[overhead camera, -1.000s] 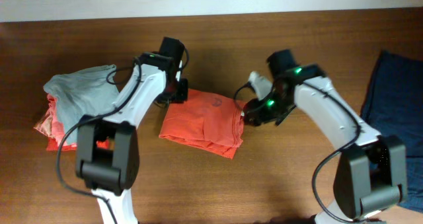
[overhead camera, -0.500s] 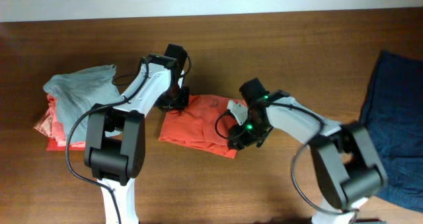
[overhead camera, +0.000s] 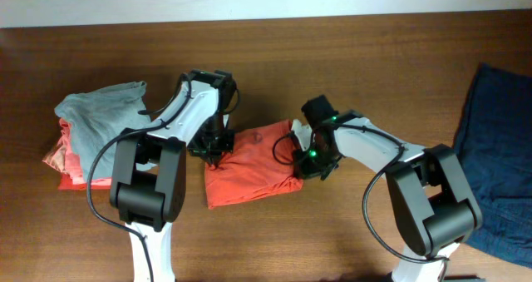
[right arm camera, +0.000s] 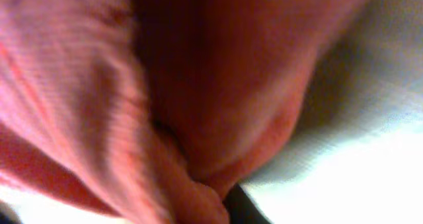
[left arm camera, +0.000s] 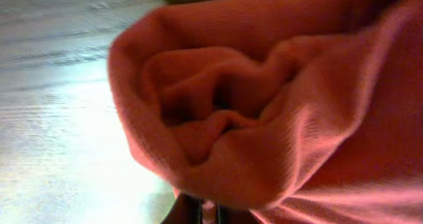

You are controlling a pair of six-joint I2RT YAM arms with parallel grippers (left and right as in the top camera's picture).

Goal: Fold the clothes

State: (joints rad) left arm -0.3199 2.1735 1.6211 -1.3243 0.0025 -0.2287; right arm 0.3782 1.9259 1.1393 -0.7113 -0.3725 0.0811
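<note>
Left tool [overhead camera: 208, 145] is pressed together on the left edge of the coral-red T-shirt [overhead camera: 249, 170]. My left wrist camera is filled with a bunched roll of that red cotton, its folds curling in on themselves right at the lens. Right tool [overhead camera: 303, 159] sits at the shirt's right edge, touching the cloth. My right wrist camera gives me only blurred red fabric and a dark sliver at the bottom of the view, so I cannot tell whether that tool is spread or pinching. From overhead, I see the T-shirt lying rumpled between the two tools in the middle of the worktop [overhead camera: 332, 232], its lower left corner jutting toward the near edge. Well off to the left, a grey-blue shirt [overhead camera: 100, 107] is heaped on top of more coral-red cloth [overhead camera: 66, 164]. A navy garment [overhead camera: 499, 141] lies at the worktop's right edge, well apart from both tools.
</note>
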